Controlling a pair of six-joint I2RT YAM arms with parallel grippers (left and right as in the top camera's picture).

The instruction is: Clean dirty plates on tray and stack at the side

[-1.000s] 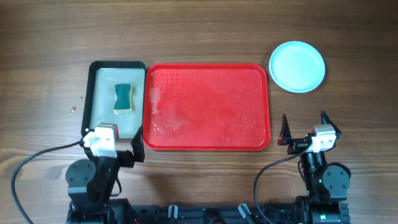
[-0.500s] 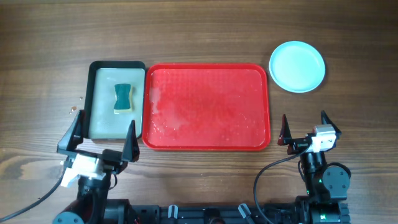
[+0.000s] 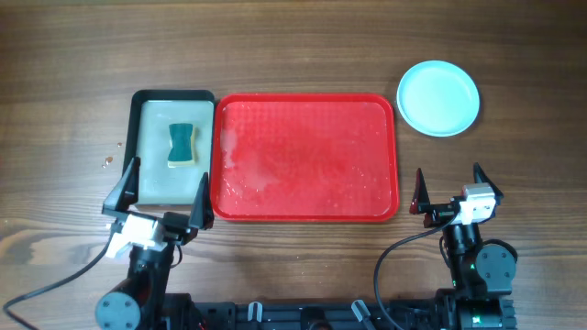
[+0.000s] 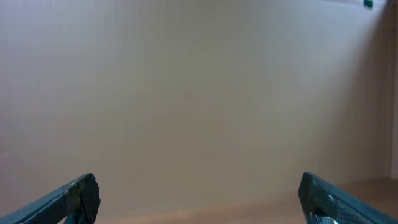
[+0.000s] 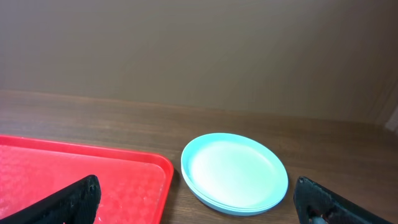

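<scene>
Since half a second ago, the left gripper (image 3: 165, 183) has shifted right, toward the black-rimmed tray (image 3: 174, 94). Its jaws are spread and empty, as are those of the right gripper (image 3: 449, 186). The plates (image 3: 438, 98) sit stacked far right, off the wet tray (image 3: 312, 137). We retract clear of all rims. The wooden table (image 3: 514, 37) meets a plain beige wall (image 5: 199, 43).

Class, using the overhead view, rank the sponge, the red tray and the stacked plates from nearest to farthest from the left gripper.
1. sponge, in the small tray just ahead of the left gripper.
2. red tray, to the gripper's right.
3. plates, far right, beyond the red tray.
</scene>
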